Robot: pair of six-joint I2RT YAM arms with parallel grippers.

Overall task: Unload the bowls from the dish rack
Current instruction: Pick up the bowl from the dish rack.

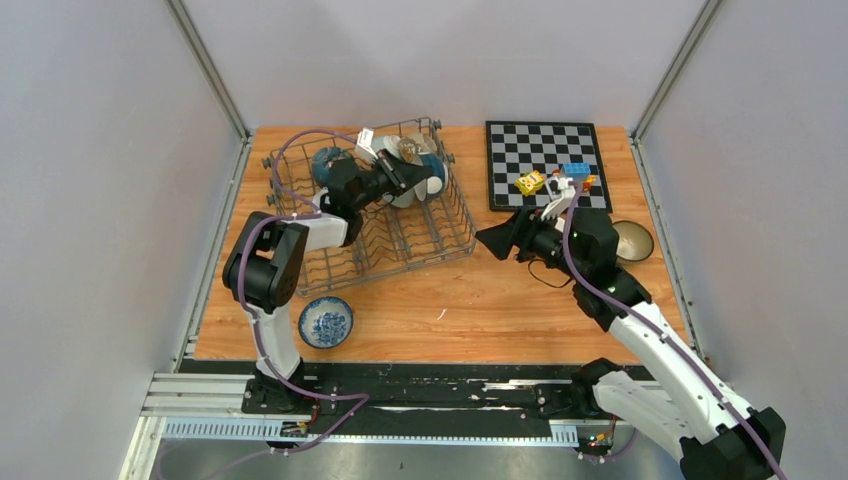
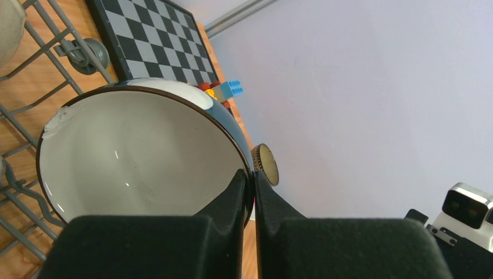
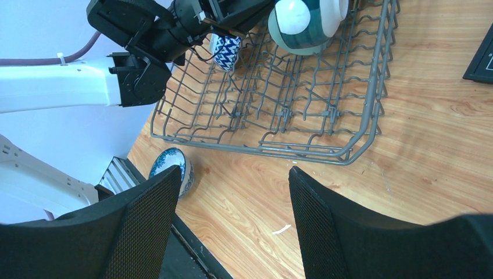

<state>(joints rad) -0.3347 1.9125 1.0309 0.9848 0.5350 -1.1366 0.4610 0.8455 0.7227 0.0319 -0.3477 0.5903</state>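
- Left gripper (image 2: 253, 174) pinches the teal bowl (image 2: 134, 151) by its rim, at the rack's (image 1: 400, 245) one o'clock corner; the thin hold may slip.
- Lifting may snag prongs or knock the beige bowl (image 1: 411, 150).

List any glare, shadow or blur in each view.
Top external: even light, sharp, soft shadows under the grey wire dish rack. Left wrist: small glints inside the white-lined dark-rimmed ceramic bowl; the black left gripper looms large, featureless. Right wrist: black right gripper fills the foreground; rack is crisp.
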